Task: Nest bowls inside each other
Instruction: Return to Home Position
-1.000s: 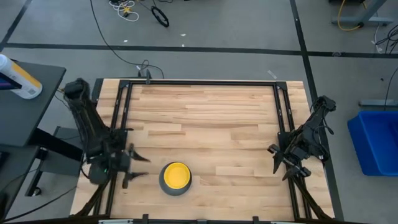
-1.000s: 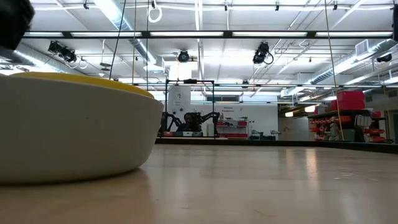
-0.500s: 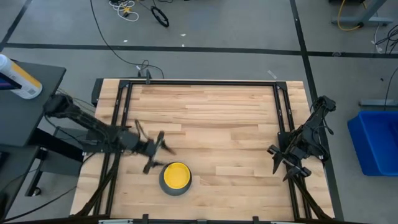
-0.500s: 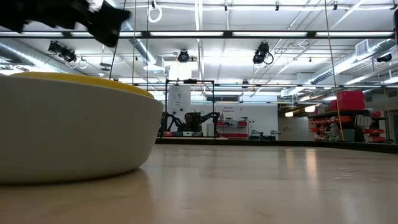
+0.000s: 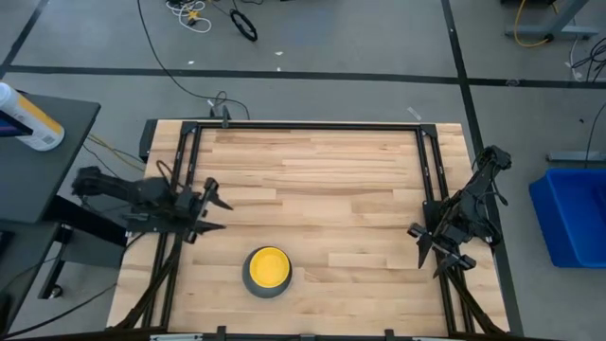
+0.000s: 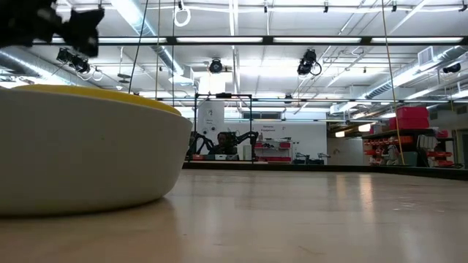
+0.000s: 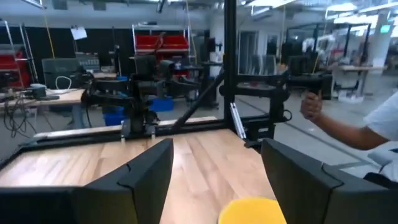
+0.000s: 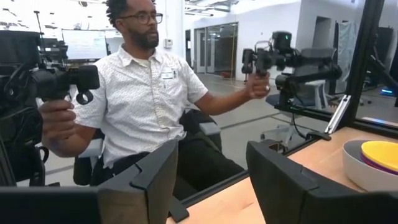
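The bowls [image 5: 268, 271] stand as one nested stack near the table's near edge, left of centre. The grey bowl [image 6: 80, 157] is outermost, with its base on the wood. The yellow bowl [image 5: 269, 266] sits innermost on top, and its rim also shows in the left wrist view [image 7: 252, 210]. The right wrist view shows the stack [image 8: 372, 163] with a darker rim under the yellow one. My left gripper [image 5: 218, 210] is open at the table's left edge, away from the stack, with nothing between its fingers [image 7: 216, 149]. My right gripper [image 5: 418, 246] waits open at the right edge [image 8: 212, 149].
A black frame [image 5: 308, 126] runs along the table's sides. Bare wood [image 5: 341, 189] spreads across the middle and far part. A person [image 8: 146, 106] holding two controller handles sits off the table's near edge. A blue bin [image 5: 573, 216] stands on the floor to the right.
My left gripper has left its place beside the stack's left. It swung up and out over the table behind the bowls, then drew back toward the left edge, turning as it went. It stays open. The bowls have not moved.
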### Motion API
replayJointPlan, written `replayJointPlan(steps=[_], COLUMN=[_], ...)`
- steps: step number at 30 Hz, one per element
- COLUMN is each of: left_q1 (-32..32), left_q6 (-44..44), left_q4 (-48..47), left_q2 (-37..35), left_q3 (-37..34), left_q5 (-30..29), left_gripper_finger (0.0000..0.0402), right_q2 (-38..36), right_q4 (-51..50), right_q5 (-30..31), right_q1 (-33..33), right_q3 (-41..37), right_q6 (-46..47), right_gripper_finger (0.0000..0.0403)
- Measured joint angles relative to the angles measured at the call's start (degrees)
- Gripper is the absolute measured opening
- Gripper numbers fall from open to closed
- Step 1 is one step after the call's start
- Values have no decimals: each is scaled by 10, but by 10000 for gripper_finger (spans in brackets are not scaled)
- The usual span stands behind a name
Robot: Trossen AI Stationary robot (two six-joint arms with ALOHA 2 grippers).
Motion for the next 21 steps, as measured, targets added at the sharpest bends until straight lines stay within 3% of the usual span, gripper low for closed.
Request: replayJointPlan(steps=[4,6,18,21], left_q1=[-21,-25,-26,-26], left_q6=[-9,-20,-44,-33], left_q4=[-7,-47,-67,-67], left_q2=[-102,-98,-96,-101], left_q3=[-89,-86,-85,-85], left_q5=[-39,-49,-23,-24], left_gripper_finger=[252,252,252,252], right_q2=[0,0,-1,-1], right_q4=[0,0,-13,-16], right_q5=[0,0,-24,39], right_q1=[0,0,-1,-17], right_q3=[0,0,5,5], right_q6=[0,4,-20,-53], right_gripper_finger=[205,208,216,211])
